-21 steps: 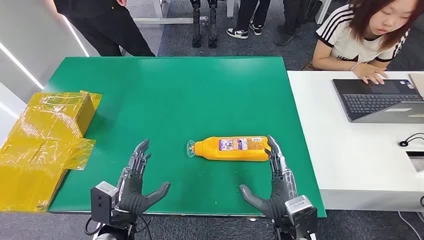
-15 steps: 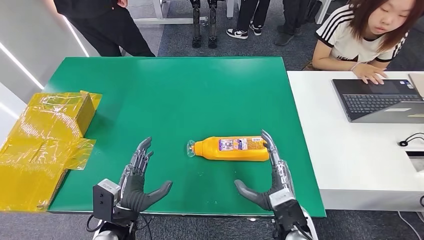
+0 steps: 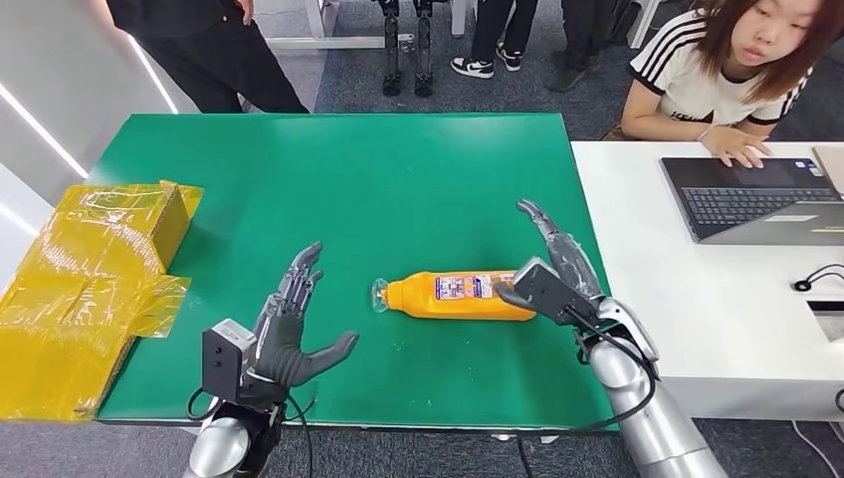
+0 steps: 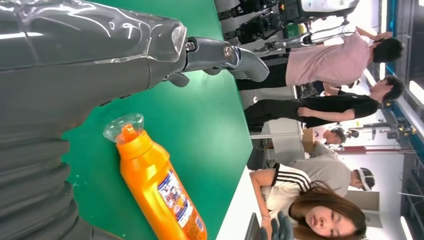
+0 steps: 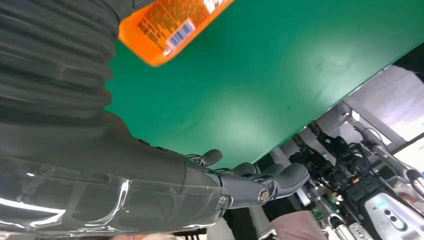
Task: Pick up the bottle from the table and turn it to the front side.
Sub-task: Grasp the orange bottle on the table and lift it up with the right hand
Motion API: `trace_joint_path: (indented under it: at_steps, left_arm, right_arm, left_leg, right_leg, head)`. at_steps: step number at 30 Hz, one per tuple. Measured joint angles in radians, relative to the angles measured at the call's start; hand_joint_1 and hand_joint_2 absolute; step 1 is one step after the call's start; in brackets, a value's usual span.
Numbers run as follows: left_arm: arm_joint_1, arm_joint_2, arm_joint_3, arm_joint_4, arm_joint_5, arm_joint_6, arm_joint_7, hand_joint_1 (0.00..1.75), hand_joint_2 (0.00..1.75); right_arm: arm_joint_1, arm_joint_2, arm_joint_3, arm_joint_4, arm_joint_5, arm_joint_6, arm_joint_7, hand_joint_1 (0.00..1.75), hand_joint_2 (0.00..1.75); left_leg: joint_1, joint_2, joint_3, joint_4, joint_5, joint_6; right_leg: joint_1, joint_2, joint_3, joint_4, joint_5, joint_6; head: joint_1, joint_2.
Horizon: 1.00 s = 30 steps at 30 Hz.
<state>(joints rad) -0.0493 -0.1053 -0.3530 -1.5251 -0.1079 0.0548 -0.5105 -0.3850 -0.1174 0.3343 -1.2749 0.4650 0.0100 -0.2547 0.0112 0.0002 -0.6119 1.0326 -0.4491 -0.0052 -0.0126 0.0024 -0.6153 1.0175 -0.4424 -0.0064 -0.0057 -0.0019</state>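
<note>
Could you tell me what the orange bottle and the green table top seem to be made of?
The bottle looks like glossy orange plastic with a printed paper or film label and a clear cap; highlights run along it. The table top seems a matte green mat or laminate, showing no sharp reflections.

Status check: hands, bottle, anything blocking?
Both hands open: left hand hovering near the cap end, right hand over the base end. Orange plastic bottle lying flat on green table, not gripped. Nothing blocking.
</note>
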Motion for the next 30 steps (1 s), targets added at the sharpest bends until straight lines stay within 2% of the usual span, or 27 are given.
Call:
trace_joint_path:
  at_steps: [8,17,26,30]
  left_arm:
    - [-0.011,0.001,-0.007,0.021,0.001,-0.001,0.000,0.00,1.75]
    - [-0.045,0.000,-0.015,0.055,0.004,-0.026,0.004,0.00,1.75]
    - [-0.086,-0.014,-0.021,0.093,0.008,-0.042,0.015,0.00,1.75]
    - [-0.104,-0.016,-0.022,0.108,0.020,-0.047,0.021,0.00,1.75]
  right_arm:
    - [-0.054,-0.013,0.021,0.083,0.008,0.019,0.021,0.00,1.75]
    - [-0.211,-0.021,0.120,0.280,0.071,0.148,0.104,0.00,1.75]
    - [-0.409,-0.017,0.297,0.555,0.124,0.434,0.102,0.00,1.75]
    - [-0.475,-0.003,0.372,0.651,0.123,0.501,0.104,0.00,1.75]
  left_leg:
    - [0.000,0.000,-0.001,0.000,0.000,0.000]
    - [0.000,0.000,-0.001,0.000,0.001,0.001]
    - [0.000,0.000,-0.001,0.000,0.001,0.001]
    - [0.000,0.000,-0.001,0.000,0.001,0.001]
  right_leg:
    - [0.000,0.000,-0.001,0.000,0.000,0.000]
    - [0.000,0.000,0.000,0.000,0.001,0.000]
    - [0.000,0.000,-0.001,0.001,0.001,0.000]
    - [0.000,0.000,-0.001,0.001,0.001,0.000]
  head:
    - [0.000,0.000]
    - [0.000,0.000]
    - [0.000,0.000]
    - [0.000,0.000]
